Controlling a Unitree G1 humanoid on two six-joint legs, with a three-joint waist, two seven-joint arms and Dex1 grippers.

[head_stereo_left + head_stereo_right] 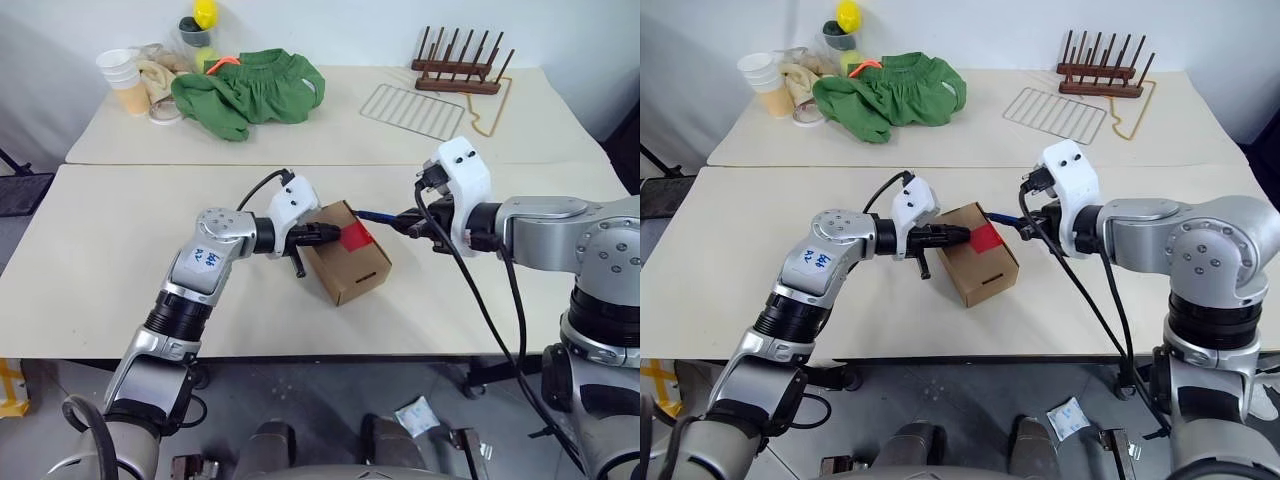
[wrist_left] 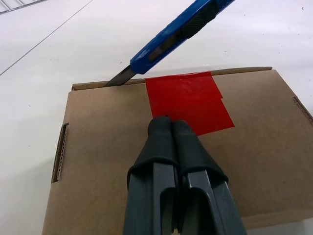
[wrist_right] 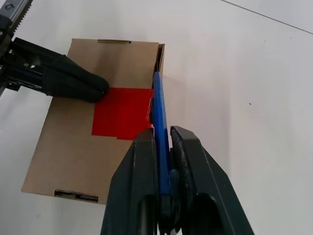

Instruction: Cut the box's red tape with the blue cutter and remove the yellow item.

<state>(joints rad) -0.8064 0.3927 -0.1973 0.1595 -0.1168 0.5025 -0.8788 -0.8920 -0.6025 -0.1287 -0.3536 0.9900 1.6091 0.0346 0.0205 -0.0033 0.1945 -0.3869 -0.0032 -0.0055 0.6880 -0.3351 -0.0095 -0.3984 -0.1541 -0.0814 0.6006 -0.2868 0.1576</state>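
Pinning the light, crushable box (image 2: 171,161), the clenched left hand (image 2: 166,128) is pressed beside the red tape (image 2: 188,100); the stiff blue cutter (image 3: 160,122) is grasped mid-handle by the right hand (image 3: 160,139).

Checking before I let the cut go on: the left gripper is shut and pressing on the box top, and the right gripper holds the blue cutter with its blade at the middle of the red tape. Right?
Not quite. The blue cutter's blade sits at the box's top edge, just beside the red tape, as the left wrist view shows. The rest holds: left gripper shut on top, right gripper holding the cutter.

Left tool (image 2: 168,128) closed, tips pressing box (image 1: 345,262) top; right tool (image 3: 161,139) clamped on cutter (image 3: 160,117) beside box.
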